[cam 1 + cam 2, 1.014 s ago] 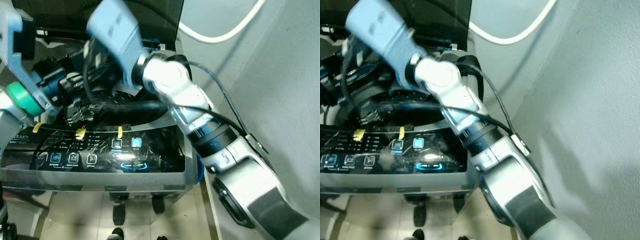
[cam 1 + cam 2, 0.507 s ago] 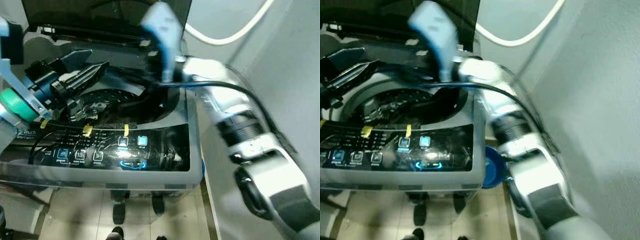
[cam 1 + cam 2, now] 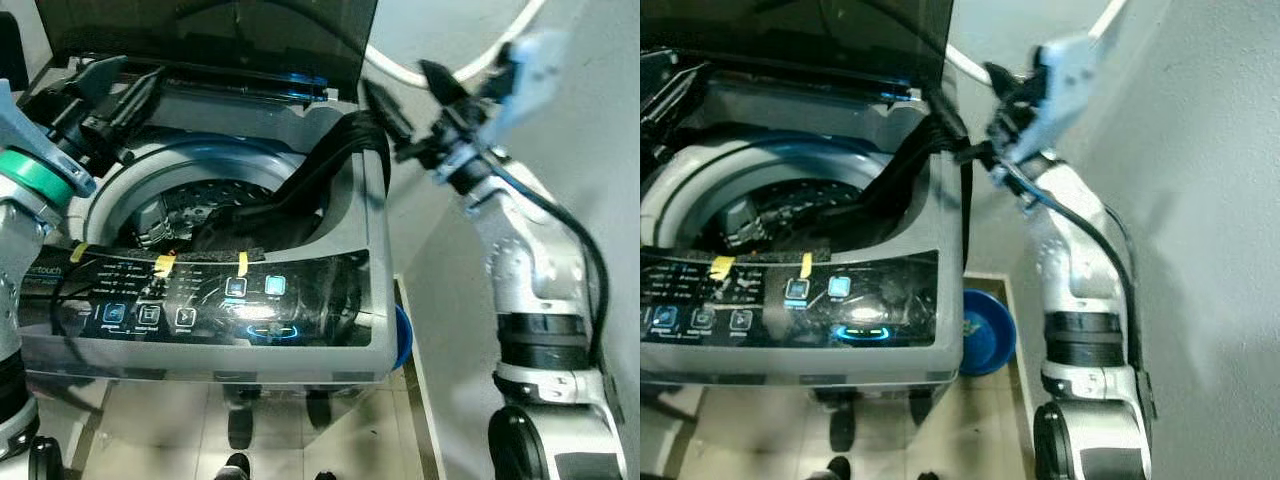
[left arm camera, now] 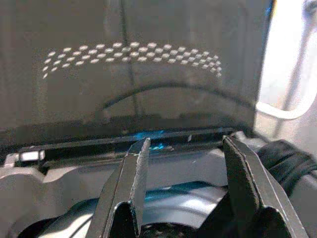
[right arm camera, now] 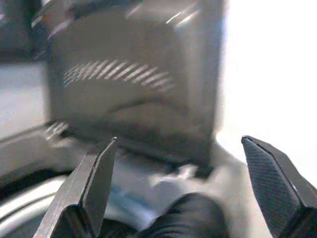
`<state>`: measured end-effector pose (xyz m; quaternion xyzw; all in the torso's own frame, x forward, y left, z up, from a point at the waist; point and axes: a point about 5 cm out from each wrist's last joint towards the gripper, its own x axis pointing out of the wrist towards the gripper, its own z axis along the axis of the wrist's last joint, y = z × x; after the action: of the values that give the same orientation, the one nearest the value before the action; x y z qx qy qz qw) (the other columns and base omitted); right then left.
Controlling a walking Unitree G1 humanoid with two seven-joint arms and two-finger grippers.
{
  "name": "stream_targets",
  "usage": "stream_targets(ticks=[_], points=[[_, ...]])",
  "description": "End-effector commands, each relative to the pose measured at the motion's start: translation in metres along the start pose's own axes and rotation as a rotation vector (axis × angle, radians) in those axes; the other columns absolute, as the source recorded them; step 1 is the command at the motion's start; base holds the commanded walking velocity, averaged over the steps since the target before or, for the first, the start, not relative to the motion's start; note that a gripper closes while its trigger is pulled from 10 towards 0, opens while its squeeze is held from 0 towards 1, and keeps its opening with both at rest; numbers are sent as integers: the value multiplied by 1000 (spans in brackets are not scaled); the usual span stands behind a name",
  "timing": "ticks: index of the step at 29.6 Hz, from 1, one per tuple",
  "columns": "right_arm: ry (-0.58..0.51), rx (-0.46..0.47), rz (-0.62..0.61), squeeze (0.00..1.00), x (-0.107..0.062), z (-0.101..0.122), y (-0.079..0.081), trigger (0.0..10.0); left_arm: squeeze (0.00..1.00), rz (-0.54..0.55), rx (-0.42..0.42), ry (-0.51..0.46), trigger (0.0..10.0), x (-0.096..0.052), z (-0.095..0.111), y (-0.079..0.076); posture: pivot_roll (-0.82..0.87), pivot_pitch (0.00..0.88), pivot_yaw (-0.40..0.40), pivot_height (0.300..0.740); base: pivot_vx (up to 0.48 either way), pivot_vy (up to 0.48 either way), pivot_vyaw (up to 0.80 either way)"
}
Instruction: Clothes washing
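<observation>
Both end effectors raised over open washer, empty.
Right end effector (image 3: 410, 95) spread wide beside the tub's right rim; left end effector (image 3: 115, 85) parted at left rim; dark garment (image 3: 335, 165) draped over washing machine (image 3: 300, 340) edge; blue basin (image 3: 985, 335) on floor.

the right arm (image 3: 530, 260) is silver with a black banded joint, a black cable looping along it and a pale blue wrist housing; its claw (image 3: 405, 95) has long black pointed fingers. the left arm carries a green ring (image 3: 38, 172) behind its black claw (image 3: 115, 85)

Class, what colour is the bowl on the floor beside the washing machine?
Blue: the round bowl shows best in the right eye view.
</observation>
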<state>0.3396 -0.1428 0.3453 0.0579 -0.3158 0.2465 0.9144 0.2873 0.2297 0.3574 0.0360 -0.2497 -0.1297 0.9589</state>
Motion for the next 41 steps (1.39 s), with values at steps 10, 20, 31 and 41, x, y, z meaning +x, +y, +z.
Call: stream_targets(ticks=[10,20,31,41], points=[[81,-234,-390,0,-62,-35,2,10000,0,148,61,87,10000,9,-47,-8,42,105,44,740,0,0,0],[136,-325,-628,0,-79,-29,-34,10000,0,164,104,67,10000,23,-58,-20,27,80,39,740,0,0,0],[111,-366,-658,0,-71,-23,-49,10000,0,251,117,60,10000,19,-66,-13,18,37,-6,740,0,0,0],[153,-308,-669,0,-77,-35,-45,10000,0,251,103,67,10000,24,-81,-23,-1,0,-15,740,0,0,0]])
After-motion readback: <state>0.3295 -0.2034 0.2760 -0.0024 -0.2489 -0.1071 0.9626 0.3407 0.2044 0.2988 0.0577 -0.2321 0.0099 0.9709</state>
